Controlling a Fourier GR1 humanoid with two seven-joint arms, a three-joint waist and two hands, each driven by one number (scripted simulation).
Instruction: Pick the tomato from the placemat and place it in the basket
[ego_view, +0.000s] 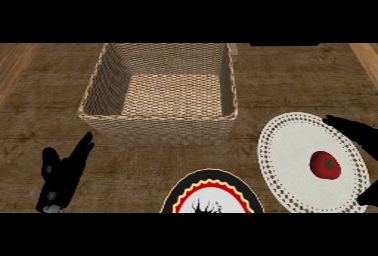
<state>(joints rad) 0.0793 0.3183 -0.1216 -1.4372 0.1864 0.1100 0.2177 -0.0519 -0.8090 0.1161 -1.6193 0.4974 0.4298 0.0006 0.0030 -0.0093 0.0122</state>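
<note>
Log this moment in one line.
red round tomato on white round placemat | right hand open at placemat's edge | left hand resting | woven basket empty

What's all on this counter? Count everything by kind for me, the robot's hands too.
basket: 1
placemat: 1
tomato: 1
plate: 1
hands: 2, the left hand and the right hand
total: 6

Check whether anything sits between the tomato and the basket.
Nothing visible. Bare counter lies between the tomato on its placemat and the basket; only the basket's near wall must be cleared. The plate lies nearer the robot, off that path.
</note>
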